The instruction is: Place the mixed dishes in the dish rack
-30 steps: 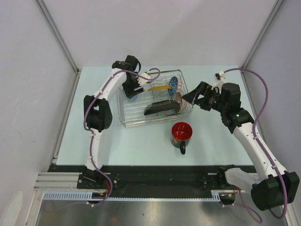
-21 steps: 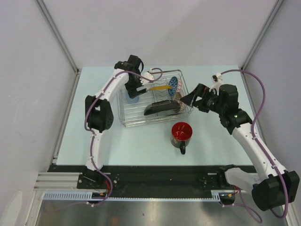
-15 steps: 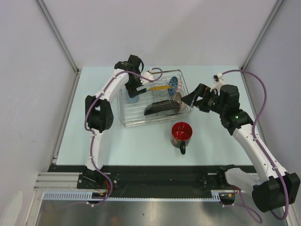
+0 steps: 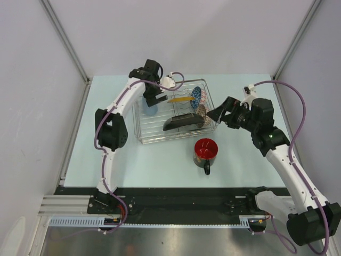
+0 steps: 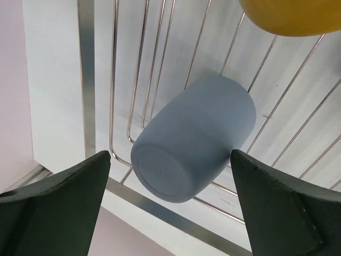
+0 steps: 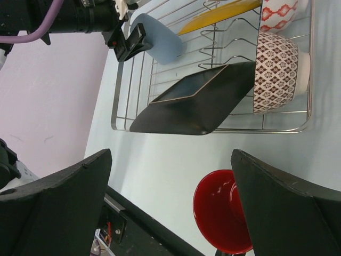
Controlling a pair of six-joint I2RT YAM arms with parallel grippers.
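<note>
Top external view: the red mug [image 4: 205, 149] stands upright on the surface just near of the dish rack [image 4: 154, 140], handle pointing near; we judge it rigid, glazed, slippery, breakable, best pinched across the rim wall; right jaws apart, empty; left jaws apart over a blue cup [image 5: 192, 138] lying inside the rack.

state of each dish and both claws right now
left claw: open, empty
right claw: open, empty
light blue cup: on its side in rack
black plate: leaning in rack
yellow plate: on edge in rack
brown bowl: on its side in rack
blue bowl: on its side in rack
red mug: upright, outside rack
</note>
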